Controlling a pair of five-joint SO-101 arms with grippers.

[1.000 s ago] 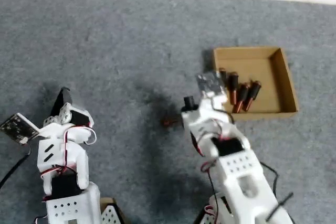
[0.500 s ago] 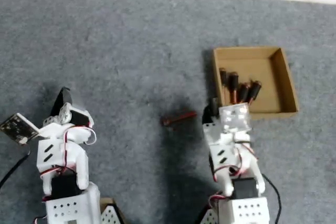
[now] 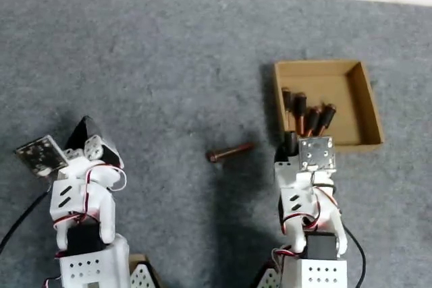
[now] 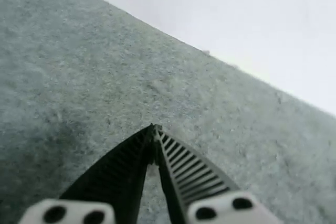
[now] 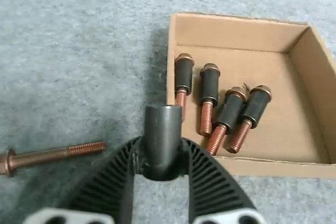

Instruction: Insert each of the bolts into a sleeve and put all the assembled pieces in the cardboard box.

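Short of the cardboard box (image 5: 233, 23), my right gripper (image 5: 161, 153) has drawn back, clamping a sleeve (image 5: 161, 127). Bolt (image 5: 47, 156) to its left awaits mating; left gripper (image 4: 154, 136) closed, empty.

Carpet (image 3: 148, 65): grey, fine pale speckle. Cardboard box (image 3: 337, 84): plain tan-brown. Loose bolt (image 3: 229, 152): shiny copper. Four assembled pieces (image 5: 209, 92): copper bolts, black sleeves. Lone sleeve (image 5: 161, 135): dark grey-black, dull sheen. Right gripper (image 5: 161, 153), left gripper (image 4: 155, 132): black, ribbed stripe pattern. Arm bodies (image 3: 84, 200): white, with red and black wires.
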